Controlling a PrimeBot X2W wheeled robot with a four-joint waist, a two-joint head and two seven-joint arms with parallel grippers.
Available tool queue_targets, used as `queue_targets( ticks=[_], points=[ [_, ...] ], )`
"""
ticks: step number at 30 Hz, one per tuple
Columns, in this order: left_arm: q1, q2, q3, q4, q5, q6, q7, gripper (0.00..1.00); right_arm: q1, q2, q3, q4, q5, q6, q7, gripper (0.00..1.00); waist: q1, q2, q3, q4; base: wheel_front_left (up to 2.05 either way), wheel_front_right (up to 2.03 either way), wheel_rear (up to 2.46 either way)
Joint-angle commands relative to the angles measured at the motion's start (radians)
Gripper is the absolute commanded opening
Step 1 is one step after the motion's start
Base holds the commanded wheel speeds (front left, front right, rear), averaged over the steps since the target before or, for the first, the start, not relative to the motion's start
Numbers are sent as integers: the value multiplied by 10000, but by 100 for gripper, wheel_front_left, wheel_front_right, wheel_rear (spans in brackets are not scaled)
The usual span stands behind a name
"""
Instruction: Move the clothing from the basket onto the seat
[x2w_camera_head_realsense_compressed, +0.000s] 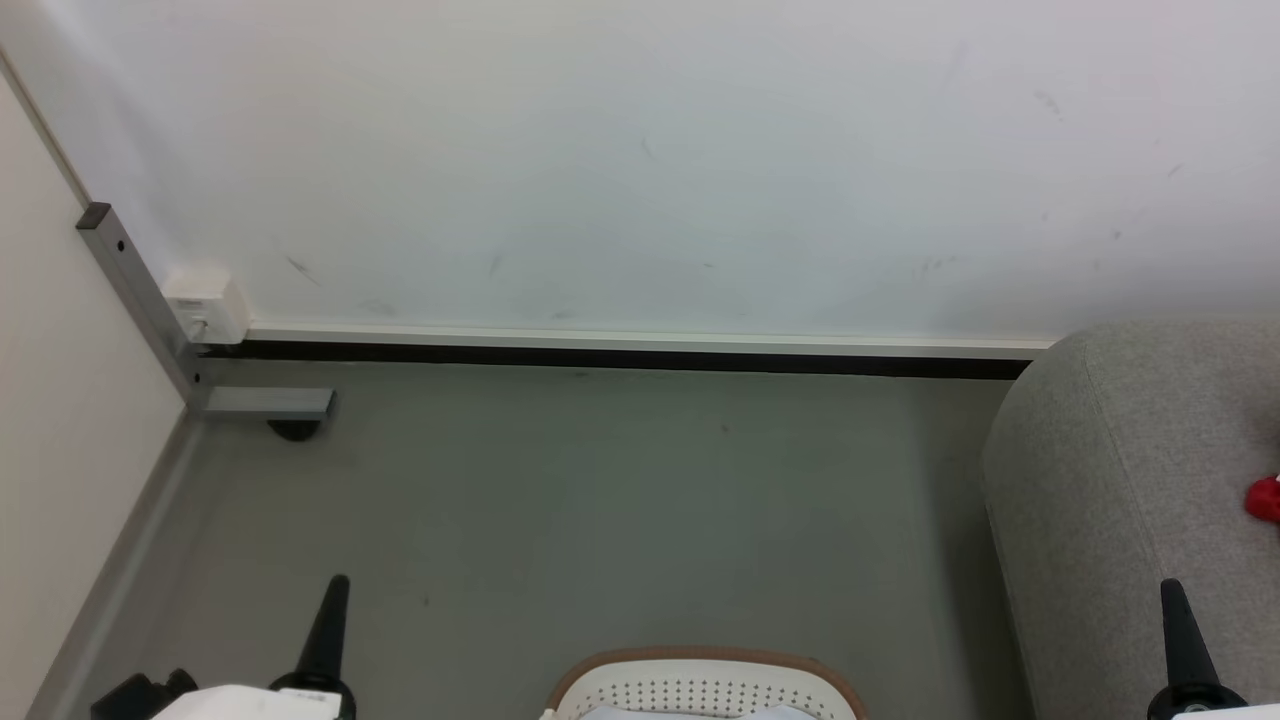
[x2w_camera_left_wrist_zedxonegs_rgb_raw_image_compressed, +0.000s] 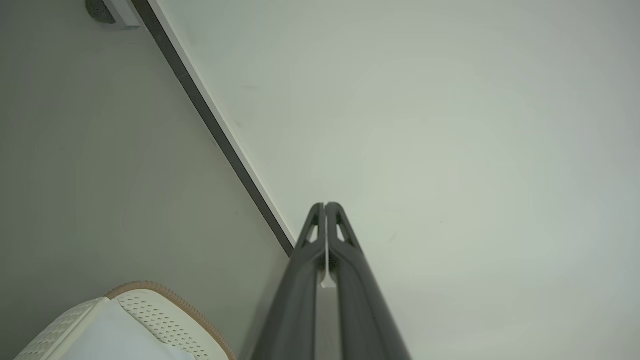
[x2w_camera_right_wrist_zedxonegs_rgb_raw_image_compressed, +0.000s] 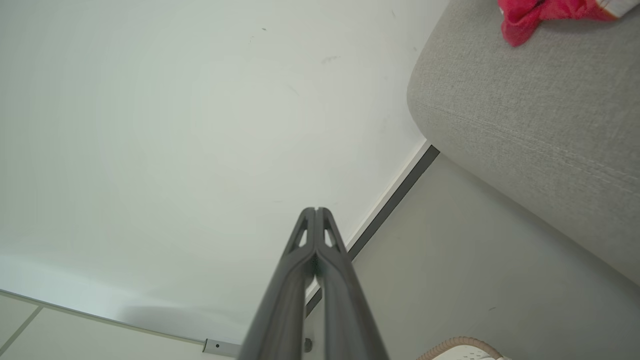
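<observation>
We judge the carrying part of the job done. The red clothing (x2w_camera_right_wrist_zedxonegs_rgb_raw_image_compressed: 530, 15) lies on top of the grey seat (x2w_camera_right_wrist_zedxonegs_rgb_raw_image_compressed: 525, 110), at the upper right of the right wrist view. In the head view it peeks in as a red spot at the right edge. The basket (x2w_camera_head_realsense_compressed: 700, 680) sits on the floor (x2w_camera_head_realsense_compressed: 600, 500) at the bottom centre of the head view, with a plain white cloth (x2w_camera_left_wrist_zedxonegs_rgb_raw_image_compressed: 115, 335) inside. Only its far end shows, so we cannot tell what else it holds.

Both tools are pressed shut with nothing between the fingers. The left tool (x2w_camera_head_realsense_compressed: 335, 600) is at the lower left of the head view and the right tool (x2w_camera_head_realsense_compressed: 1172, 605) at the lower right, each pointing up towards the wall (x2w_camera_head_realsense_compressed: 640, 150).

To finish well, we would keep both tools narrow and clear of the basket rim. We would also check that the clothing rests well in from the seat's rounded edge, since the frame cuts off how far it spreads to the right. The clothing sits up and to the right of the right tool, well apart from it, and farther again from the left tool. The basket lies between the two tools.
</observation>
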Motion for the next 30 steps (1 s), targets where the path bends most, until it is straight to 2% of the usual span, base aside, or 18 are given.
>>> queue_targets(
  ticks=[1,30],
  points=[
    [-201,12,103,-115,-337,-64,80,0,-265,-121,13,-37,273,-12,62,0,-1,0,10,0,0,0,0],
    [-314,-191,603,-323,-2589,-222,731,0,-673,-134,139,118,2823,-17,715,0,-1,0,201,-21,0,0,0]
  ],
)
